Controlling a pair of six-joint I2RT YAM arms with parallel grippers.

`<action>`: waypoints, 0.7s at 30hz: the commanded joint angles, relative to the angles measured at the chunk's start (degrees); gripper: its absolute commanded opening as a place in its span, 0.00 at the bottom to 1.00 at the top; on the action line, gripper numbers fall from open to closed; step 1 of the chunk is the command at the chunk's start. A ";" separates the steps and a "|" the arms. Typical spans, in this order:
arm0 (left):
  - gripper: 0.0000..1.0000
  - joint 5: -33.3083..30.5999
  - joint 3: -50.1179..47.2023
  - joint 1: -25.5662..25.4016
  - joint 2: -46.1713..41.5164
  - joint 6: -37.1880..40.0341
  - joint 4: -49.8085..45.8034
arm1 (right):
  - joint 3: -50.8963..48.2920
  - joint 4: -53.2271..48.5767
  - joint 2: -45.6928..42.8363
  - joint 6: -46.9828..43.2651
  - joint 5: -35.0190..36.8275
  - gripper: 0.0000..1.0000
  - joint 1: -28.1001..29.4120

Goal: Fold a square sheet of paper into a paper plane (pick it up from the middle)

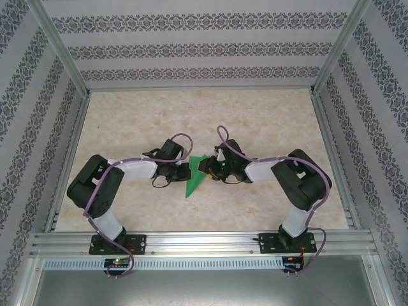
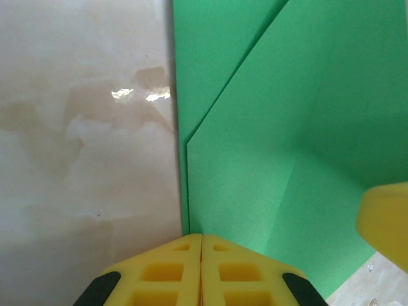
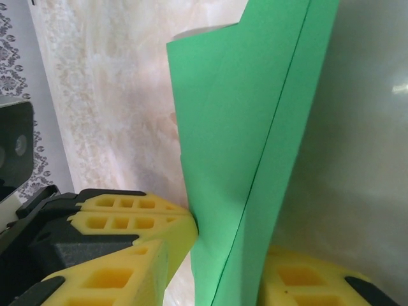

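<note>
A marbled beige surface (image 1: pixel 255 121) lay between patterned walls (image 1: pixel 191 48). At its centre the paper plane (image 1: pixel 194 177) hung between both arms. The left pincer (image 2: pixel 201 245) was pressed together on its edge at six o'clock; the right pincer (image 3: pixel 226 255) straddled its folded layers (image 3: pixel 248 146).

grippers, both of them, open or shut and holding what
left gripper: shut on the green paper.
right gripper: partly open around the green paper.
</note>
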 commanded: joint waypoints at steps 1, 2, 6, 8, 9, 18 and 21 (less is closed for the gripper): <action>0.09 -0.04 -1.76 0.30 -0.01 0.04 -2.08 | 0.84 1.33 0.62 0.35 -0.03 0.36 -0.33; 0.09 -0.11 -1.79 0.30 -0.21 0.09 -2.12 | -0.28 1.79 -0.19 0.47 0.99 0.38 -0.31; 0.09 2.44 -2.49 0.30 0.00 -1.12 -0.05 | 0.69 2.83 0.86 -0.33 -0.39 0.37 -0.80; 0.09 4.25 -3.20 0.21 0.16 -2.24 2.04 | 1.20 4.66 1.72 0.14 -0.39 0.36 -0.82; 0.09 4.78 -3.49 0.18 0.16 -2.69 2.69 | 1.55 4.80 2.05 0.22 -0.28 0.36 -0.86; 0.09 4.38 -4.61 -0.05 -0.96 -3.87 3.58 | 3.70 4.17 4.57 -0.58 -0.78 0.33 -0.87; 0.09 5.11 -4.60 -0.06 -0.78 -4.54 4.57 | 4.28 3.95 5.44 -1.57 -1.09 0.31 -0.73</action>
